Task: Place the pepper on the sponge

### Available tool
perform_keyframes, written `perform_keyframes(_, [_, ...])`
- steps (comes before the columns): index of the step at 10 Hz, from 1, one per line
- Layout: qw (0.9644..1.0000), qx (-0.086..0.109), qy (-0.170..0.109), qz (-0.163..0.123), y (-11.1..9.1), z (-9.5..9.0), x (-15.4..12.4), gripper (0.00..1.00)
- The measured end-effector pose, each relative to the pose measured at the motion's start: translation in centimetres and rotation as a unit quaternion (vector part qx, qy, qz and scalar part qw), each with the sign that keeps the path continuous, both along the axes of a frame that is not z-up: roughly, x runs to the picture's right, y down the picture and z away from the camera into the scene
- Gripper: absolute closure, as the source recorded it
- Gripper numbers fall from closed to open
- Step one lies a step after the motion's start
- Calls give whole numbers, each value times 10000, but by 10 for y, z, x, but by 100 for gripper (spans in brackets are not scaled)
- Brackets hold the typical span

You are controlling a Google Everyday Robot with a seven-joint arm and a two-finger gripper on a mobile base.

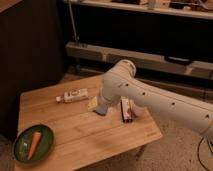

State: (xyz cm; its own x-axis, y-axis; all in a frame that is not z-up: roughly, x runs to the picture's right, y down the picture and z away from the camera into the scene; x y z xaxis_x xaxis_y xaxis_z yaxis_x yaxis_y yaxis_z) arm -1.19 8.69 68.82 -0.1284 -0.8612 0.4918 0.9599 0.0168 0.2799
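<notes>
The orange pepper [34, 144] lies in a round green dish [48, 133] at the table's front left corner. The blue sponge [102, 110] sits near the middle of the table, mostly covered by my white arm. My arm comes in from the right, bends at a big joint and drops toward the table. My gripper [99, 103] is at its lower end, right over the sponge and far from the pepper. Nothing shows in it.
A white bottle [72, 95] lies on its side behind the sponge. A dark red-and-white box [126, 109] lies just right of the sponge, under the arm. The wooden table [80, 130] is small, with edges close on all sides. Dark shelving stands behind.
</notes>
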Motion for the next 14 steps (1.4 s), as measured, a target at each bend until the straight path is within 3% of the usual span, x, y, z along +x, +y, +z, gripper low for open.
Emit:
perform_keyframes(1, [10000,49,-6,-45,-1,-2,-1,20])
perform_keyframes(3, [9979,289,-193,-542,-8,-18,-29,20])
perform_keyframes(5, [9915,503,-432,-1116,-12,-34,-78,20])
perform_keyframes(7, [9789,702,-732,-1773,0,-57,-149,20])
perform_keyframes(8, [9734,740,-805,-2016,7,-65,-170,20])
perform_keyframes(9, [9648,746,-973,-2327,16,-72,-205,20])
perform_keyframes(11, [9530,695,-1188,-2697,22,-73,-255,20])
perform_keyframes(13, [9389,549,-1395,-3100,27,-64,-308,20])
perform_keyframes(14, [9294,458,-1526,-3330,35,-59,-339,20])
